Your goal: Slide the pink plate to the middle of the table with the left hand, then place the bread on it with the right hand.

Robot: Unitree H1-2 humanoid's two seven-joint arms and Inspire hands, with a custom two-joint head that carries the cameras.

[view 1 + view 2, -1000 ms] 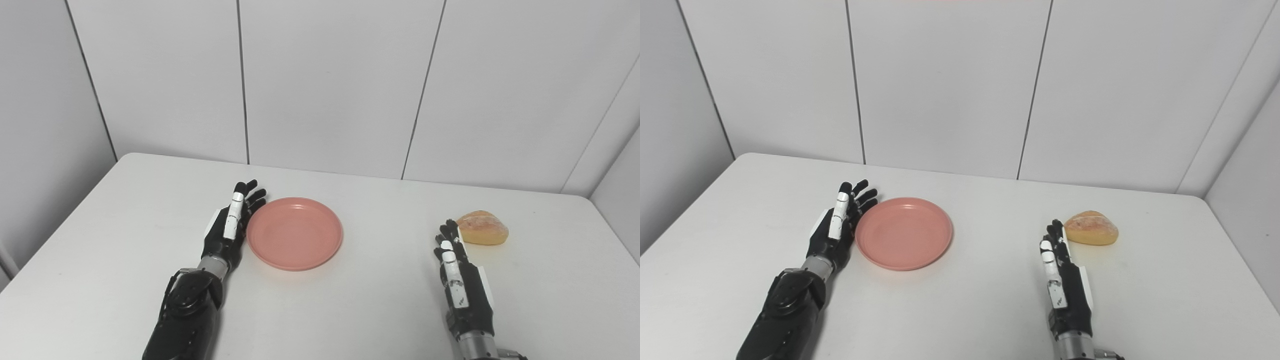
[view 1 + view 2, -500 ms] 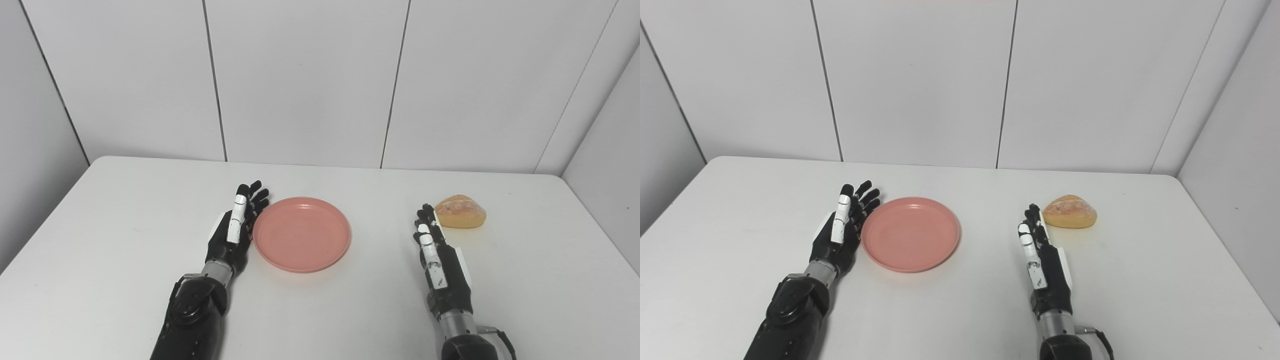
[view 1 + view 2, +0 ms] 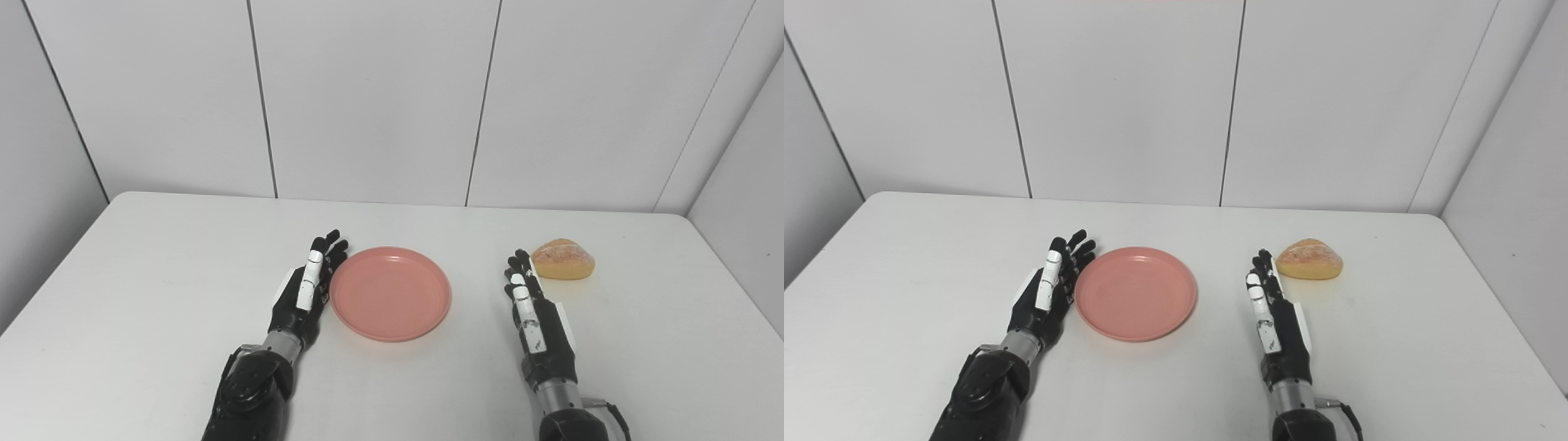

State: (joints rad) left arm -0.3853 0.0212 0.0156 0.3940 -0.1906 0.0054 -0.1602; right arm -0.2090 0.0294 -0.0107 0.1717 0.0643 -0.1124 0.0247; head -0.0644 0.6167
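Observation:
The pink plate (image 3: pixel 391 293) lies flat on the white table (image 3: pixel 122 275), near its middle. My left hand (image 3: pixel 306 294) stands on edge with straight fingers, open, its palm side against the plate's left rim. A golden bread roll (image 3: pixel 562 259) rests on the table at the right. Just left of the roll and a little nearer to me, my right hand (image 3: pixel 531 312) is open, fingers straight, fingertips close to the roll's left end without holding it.
Grey wall panels (image 3: pixel 373 98) rise behind the table's far edge. The table's right edge (image 3: pixel 1500 306) runs well to the right of the bread.
The left hand has moved to the right along with the plate, which now lies nearer the table's middle. The camera shifted between the earliest frames and now. The right hand and bread stay put.

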